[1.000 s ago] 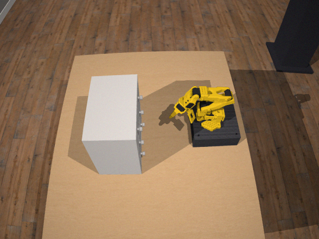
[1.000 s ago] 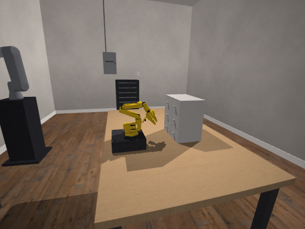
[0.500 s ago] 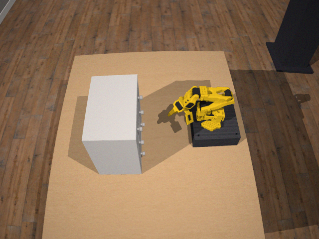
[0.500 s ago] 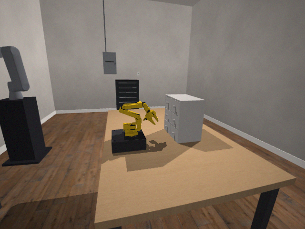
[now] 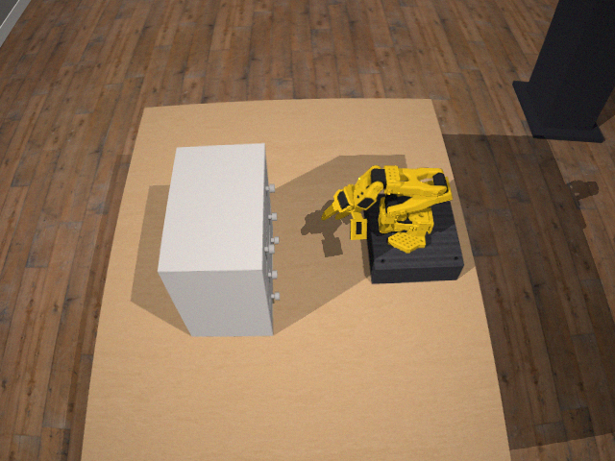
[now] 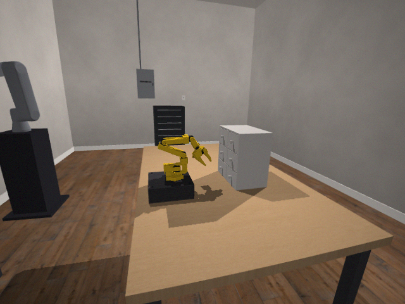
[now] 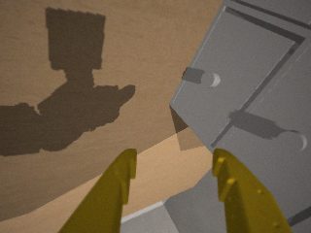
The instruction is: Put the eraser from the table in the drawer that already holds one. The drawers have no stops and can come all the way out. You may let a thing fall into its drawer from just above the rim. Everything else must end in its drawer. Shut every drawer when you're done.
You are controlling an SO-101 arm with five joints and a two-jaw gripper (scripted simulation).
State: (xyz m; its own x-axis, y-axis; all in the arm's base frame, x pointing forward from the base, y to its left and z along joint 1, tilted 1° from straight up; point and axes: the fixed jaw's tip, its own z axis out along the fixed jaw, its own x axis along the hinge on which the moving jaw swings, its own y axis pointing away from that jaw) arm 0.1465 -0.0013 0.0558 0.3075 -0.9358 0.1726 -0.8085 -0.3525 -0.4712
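Gripper (image 5: 330, 217) (image 6: 208, 163) (image 7: 175, 155) open above table (image 5: 307, 392) (image 6: 248, 239) (image 7: 155, 34), gap between it and cabinet (image 5: 215, 208) (image 6: 252, 160) (image 7: 248, 58) front.

Arm (image 5: 414, 188) (image 6: 174, 140): yellow with black sections; gripper (image 6: 206, 158) (image 7: 174, 162) yellow, base block (image 5: 417, 273) (image 6: 171, 193) black. Drawer cabinet (image 5: 213, 213) (image 6: 252, 160) (image 7: 243, 63): plain white in the top and exterior views, grey in the wrist view, with 6 pale knobs; table (image 5: 298, 387) (image 6: 228, 242) (image 7: 160, 29): light tan with fine grain. Floor (image 5: 248, 49) (image 6: 91, 202): brown planks, darker streaks; walls (image 6: 196, 42): mottled grey; far drawer unit (image 6: 155, 125): black with 5 pale horizontal stripes.
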